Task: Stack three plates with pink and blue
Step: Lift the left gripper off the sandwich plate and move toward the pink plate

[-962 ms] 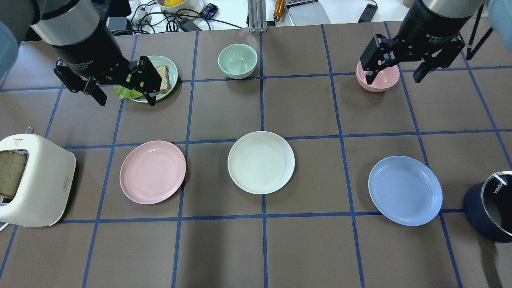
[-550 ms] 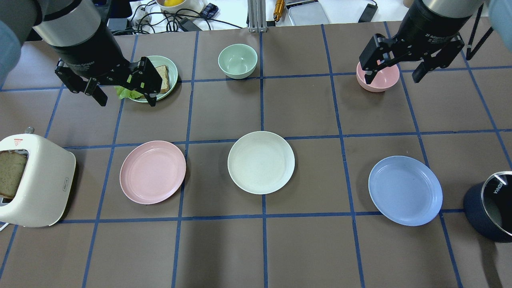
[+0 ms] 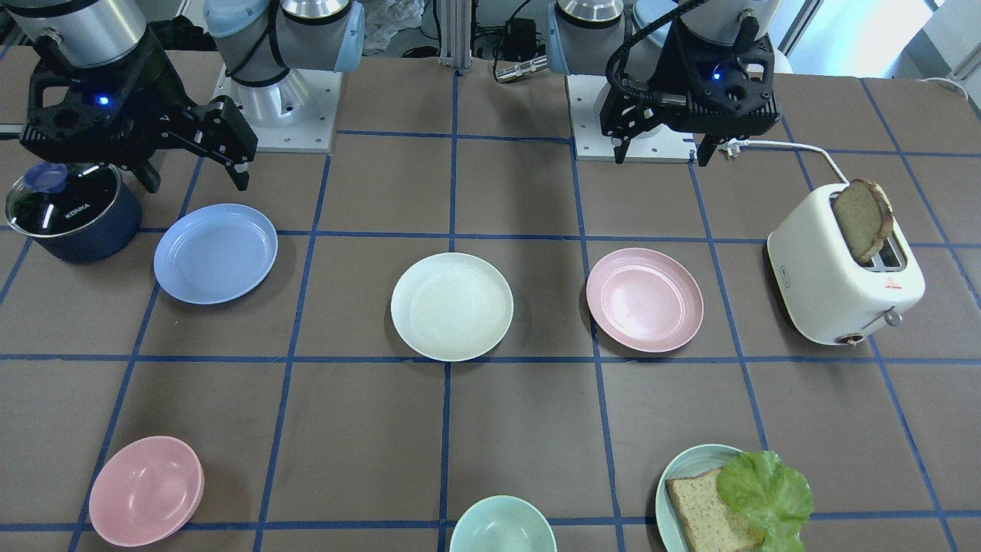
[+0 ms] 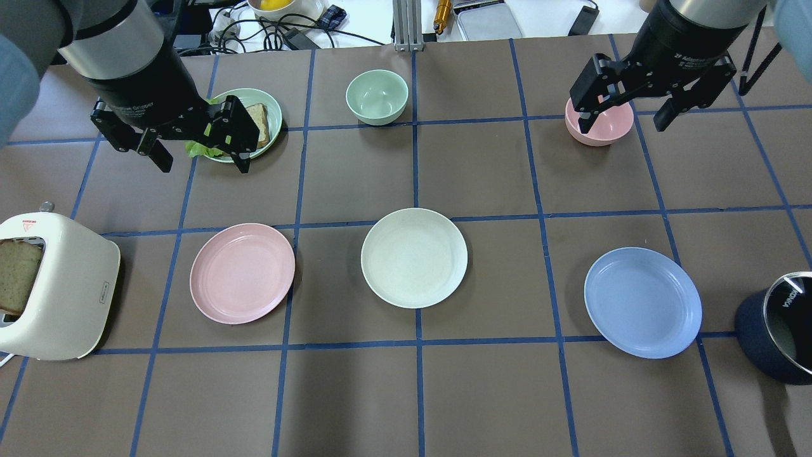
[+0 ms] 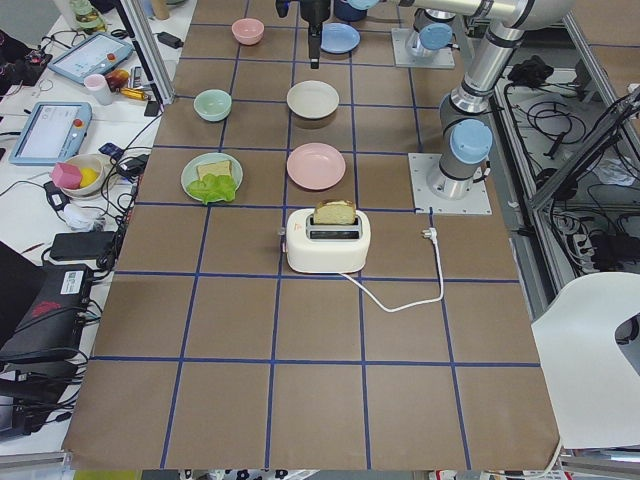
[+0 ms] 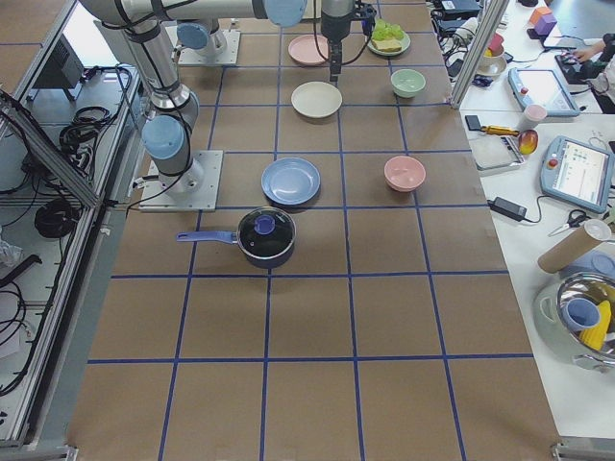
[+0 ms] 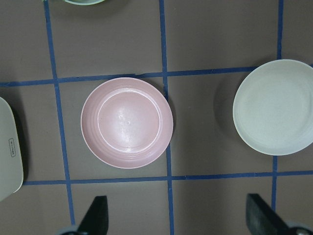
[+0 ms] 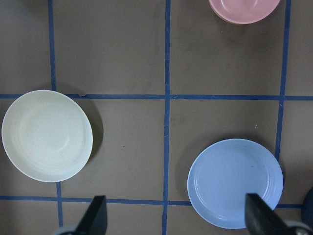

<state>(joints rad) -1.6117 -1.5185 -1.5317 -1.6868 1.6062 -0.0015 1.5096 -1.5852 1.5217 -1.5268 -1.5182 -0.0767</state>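
Note:
Three plates lie apart in a row on the brown table. The pink plate (image 4: 242, 273) is on the left, the cream-white plate (image 4: 414, 258) in the middle and the blue plate (image 4: 642, 302) on the right. My left gripper (image 4: 203, 164) is open and empty, held high beyond the pink plate, which sits centred in the left wrist view (image 7: 127, 122). My right gripper (image 4: 625, 125) is open and empty, held high beyond the blue plate. The right wrist view shows the blue plate (image 8: 235, 182) and the cream plate (image 8: 47, 135).
A white toaster (image 4: 57, 285) with a bread slice stands at the left edge. A pale green plate (image 4: 269, 114) with bread and lettuce, a green bowl (image 4: 377, 95) and a pink bowl (image 4: 599, 130) stand at the far side. A dark lidded pot (image 4: 777, 330) stands at the right edge.
My left gripper has shifted slightly downward. The right gripper and the three plates have not visibly moved.

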